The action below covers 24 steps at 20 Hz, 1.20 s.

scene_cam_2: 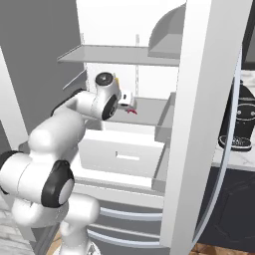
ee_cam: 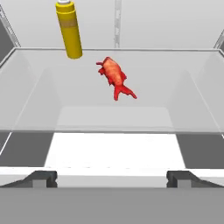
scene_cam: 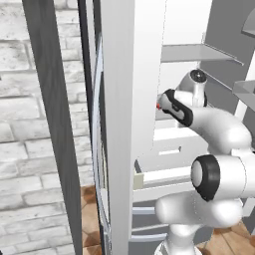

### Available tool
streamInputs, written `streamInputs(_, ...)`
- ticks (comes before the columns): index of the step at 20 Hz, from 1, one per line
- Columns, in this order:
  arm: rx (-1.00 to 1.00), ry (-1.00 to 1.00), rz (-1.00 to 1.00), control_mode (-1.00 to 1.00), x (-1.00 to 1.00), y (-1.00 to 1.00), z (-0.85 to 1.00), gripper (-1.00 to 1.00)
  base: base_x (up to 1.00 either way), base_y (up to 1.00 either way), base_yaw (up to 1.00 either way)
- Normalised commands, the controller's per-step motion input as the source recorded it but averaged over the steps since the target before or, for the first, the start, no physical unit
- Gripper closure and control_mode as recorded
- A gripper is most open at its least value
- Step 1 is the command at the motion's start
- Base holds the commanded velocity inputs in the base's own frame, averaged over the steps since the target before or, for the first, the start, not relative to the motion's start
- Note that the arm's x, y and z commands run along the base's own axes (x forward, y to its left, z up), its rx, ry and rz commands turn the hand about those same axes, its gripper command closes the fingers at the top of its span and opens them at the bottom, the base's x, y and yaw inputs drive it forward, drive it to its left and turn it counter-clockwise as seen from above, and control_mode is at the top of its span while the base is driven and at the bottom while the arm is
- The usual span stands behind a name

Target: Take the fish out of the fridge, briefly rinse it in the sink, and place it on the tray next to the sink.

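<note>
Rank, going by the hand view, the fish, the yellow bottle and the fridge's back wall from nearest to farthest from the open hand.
1. Fish: on the glass shelf, ahead of the hand.
2. Yellow bottle: further back, upper left.
3. Back wall: behind both.

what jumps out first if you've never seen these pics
The bright red-orange fish lying on a pale fridge shelf, with a yellow bottle standing just beyond it. The gripper, jaws wide apart, is aimed at the fish from short of the shelf. The white arm reaches into the open fridge.
</note>
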Motion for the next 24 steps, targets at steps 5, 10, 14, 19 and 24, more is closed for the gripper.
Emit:
streamInputs(5, 0.0, 0.0, 0.0, -1.0, 0.61, -0.1, -0.28, -1.0, 0.0, 0.0, 0.0)
streamInputs(10, 0.0, 0.0, 0.0, -1.0, 0.55, -0.1, -0.13, -1.0, 0.0, 0.0, 0.0)
streamInputs(14, 0.0, 0.02, 0.0, -1.0, 0.42, 0.0, -0.17, -1.0, 0.0, 0.0, 0.0)
streamInputs(19, 0.0, 0.03, 0.0, -1.0, 0.29, 0.0, -0.24, -1.0, 0.0, 0.0, 0.0)
streamInputs(24, 0.01, 0.0, 0.0, -1.0, 0.39, -0.01, -0.23, -1.0, 0.0, 0.0, 0.0)
